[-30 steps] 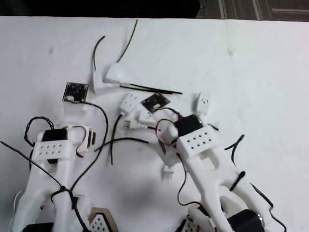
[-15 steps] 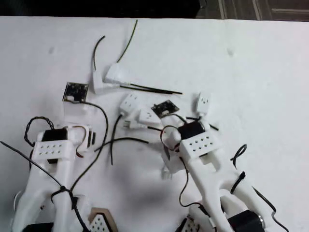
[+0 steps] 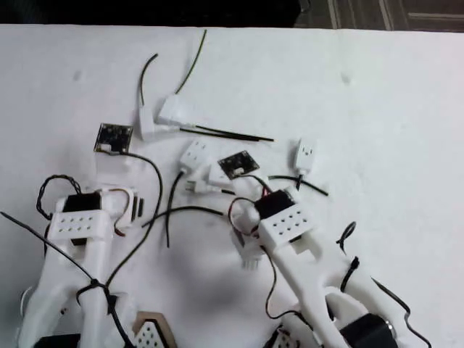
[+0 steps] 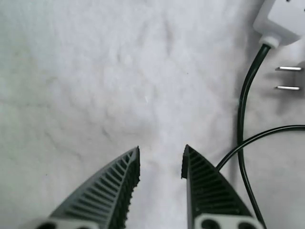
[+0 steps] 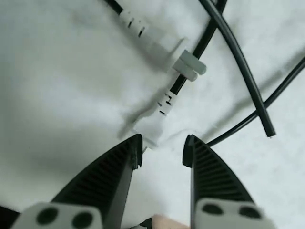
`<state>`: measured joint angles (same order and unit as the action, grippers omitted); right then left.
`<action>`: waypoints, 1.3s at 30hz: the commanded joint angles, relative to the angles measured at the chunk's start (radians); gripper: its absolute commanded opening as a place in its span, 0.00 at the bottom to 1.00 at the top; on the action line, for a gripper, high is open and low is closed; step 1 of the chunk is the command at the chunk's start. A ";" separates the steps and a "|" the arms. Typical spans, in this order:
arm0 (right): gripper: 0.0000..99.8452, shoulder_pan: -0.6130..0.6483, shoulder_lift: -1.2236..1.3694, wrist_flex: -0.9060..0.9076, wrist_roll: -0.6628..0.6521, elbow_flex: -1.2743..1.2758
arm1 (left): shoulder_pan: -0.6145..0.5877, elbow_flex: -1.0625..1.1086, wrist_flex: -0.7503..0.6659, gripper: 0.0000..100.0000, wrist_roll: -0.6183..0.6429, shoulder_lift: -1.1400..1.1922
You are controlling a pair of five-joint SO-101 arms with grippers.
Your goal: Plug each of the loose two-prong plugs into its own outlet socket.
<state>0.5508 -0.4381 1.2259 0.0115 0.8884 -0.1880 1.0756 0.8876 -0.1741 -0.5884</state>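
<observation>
plug (image 5: 150,125) just beside right pincer (image 5: 162,146)

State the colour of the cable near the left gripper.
Black cable, clearest in left wrist view.

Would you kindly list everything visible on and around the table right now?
Table: one, white, beneath everything.
Socket blocks: three, white, slots facing up, mid-table.
Corded pieces: two, white, side by side on the table's far side.
Plug: one, white with black cord, at the tips of the right gripper.
Prongs: two, silver, beside a black cord.
Small piece: one, white, beside the right arm.
Loose cords: several, black, crossing mid-table.
Left arm: one, white, at the near edge, like the right arm.
Left gripper: one, dark fingers, open over bare table.
Right gripper: one, dark fingers, open.
</observation>
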 commanded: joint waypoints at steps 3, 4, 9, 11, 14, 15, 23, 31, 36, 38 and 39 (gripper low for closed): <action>0.15 -0.036 0.139 -0.081 0.008 -0.009 | -0.012 -0.005 -0.017 0.15 -0.009 -0.033; 0.15 -0.041 0.171 -0.097 0.006 -0.011 | -0.012 -0.005 -0.017 0.15 -0.009 -0.033; 0.13 -0.031 0.286 -0.170 0.009 -0.012 | -0.012 -0.005 -0.017 0.15 -0.009 -0.033; 0.13 -0.005 0.309 -0.183 0.011 -0.014 | -0.012 -0.005 -0.017 0.15 -0.009 -0.033; 0.12 0.051 0.321 -0.177 0.014 -0.034 | -0.012 -0.005 -0.017 0.15 -0.009 -0.033; 0.12 0.065 0.321 -0.177 0.018 -0.037 | -0.012 -0.005 -0.017 0.15 -0.009 -0.033; 0.12 0.108 0.321 -0.177 0.058 -0.040 | -0.012 -0.005 -0.017 0.15 -0.009 -0.033; 0.07 0.108 0.321 -0.151 0.043 -0.038 | -0.012 -0.005 -0.017 0.15 -0.009 -0.033; 0.01 0.076 0.274 -0.053 -0.046 -0.063 | -0.012 -0.005 -0.017 0.15 -0.009 -0.033; 0.02 0.038 0.223 0.024 -0.048 -0.100 | -0.012 -0.005 -0.017 0.15 -0.009 -0.033; 0.02 0.021 0.193 0.062 -0.051 -0.124 | -0.012 -0.005 -0.017 0.15 -0.009 -0.033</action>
<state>0.6122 -0.1619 1.1845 -0.0192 0.8255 -0.1880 1.0756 0.8876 -0.1741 -0.5884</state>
